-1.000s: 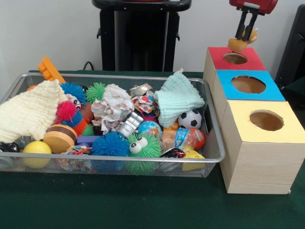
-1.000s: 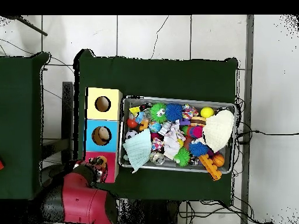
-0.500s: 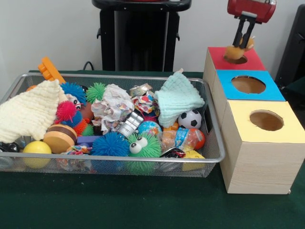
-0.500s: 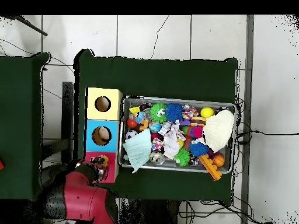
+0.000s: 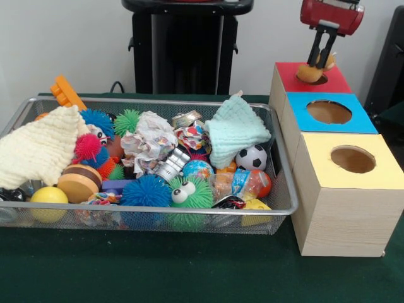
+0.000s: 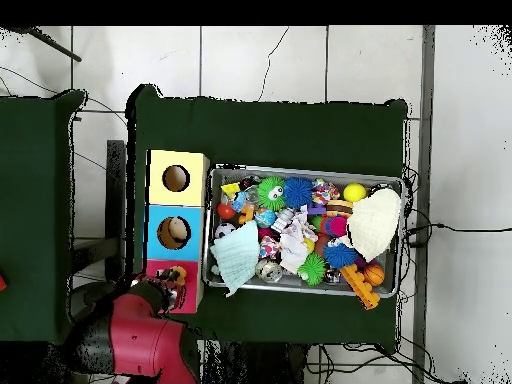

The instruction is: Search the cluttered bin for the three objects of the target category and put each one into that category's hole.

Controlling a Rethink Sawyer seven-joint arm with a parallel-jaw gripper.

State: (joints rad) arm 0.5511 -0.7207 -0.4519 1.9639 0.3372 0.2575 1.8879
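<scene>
At the upper right of the front view, the gripper (image 5: 319, 59) hangs over the red-topped box (image 5: 332, 80), its two dark fingers closed on a small orange-tan toy (image 5: 308, 73) that sits at the rim of the red box's hole (image 5: 314, 77). The toy looks partly down in the opening, slightly toward the hole's left edge. You want it centred over the hole before you let go, so it drops clean and does not catch on the rim. Release with the fingers low, then lift straight up. Below the red box in the frame sit the blue-topped box (image 5: 353, 124) and the yellow-topped box (image 5: 379, 177), both holes clear. To the left, the wire bin (image 5: 278, 208) is crowded with toys and cloths. In the overhead view, the red arm (image 6: 140, 345) fills the lower left.
</scene>
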